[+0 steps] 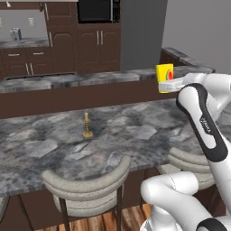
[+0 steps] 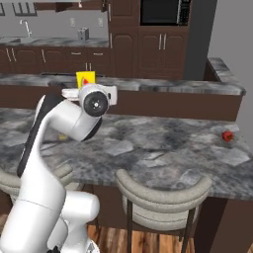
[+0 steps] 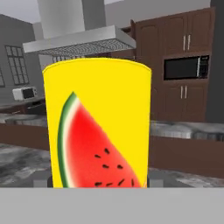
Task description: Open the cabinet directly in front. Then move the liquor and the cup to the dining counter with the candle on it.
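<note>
My gripper (image 1: 167,85) is shut on the cup (image 1: 165,76), a bright yellow cylinder with a watermelon slice printed on it. It holds the cup upright in the air above the far right part of the dining counter (image 1: 135,135). In the hand view the cup (image 3: 98,122) sits close between the two fingertips (image 3: 48,180). The candle (image 1: 87,125), a thin brass stick on a round foot, stands on the counter well to the left of the cup. From the right base view the cup (image 2: 85,79) peeks out above the white hand. The liquor is out of view. I cannot tell which dark cabinet is the task's.
Grey round-backed stools (image 1: 88,182) stand along the near edge of the counter. A raised marbled ledge (image 1: 90,79) runs behind it. A small red round object (image 2: 227,136) lies on the counter's right end. Dark brown cabinets and a microwave (image 2: 165,12) line the back wall.
</note>
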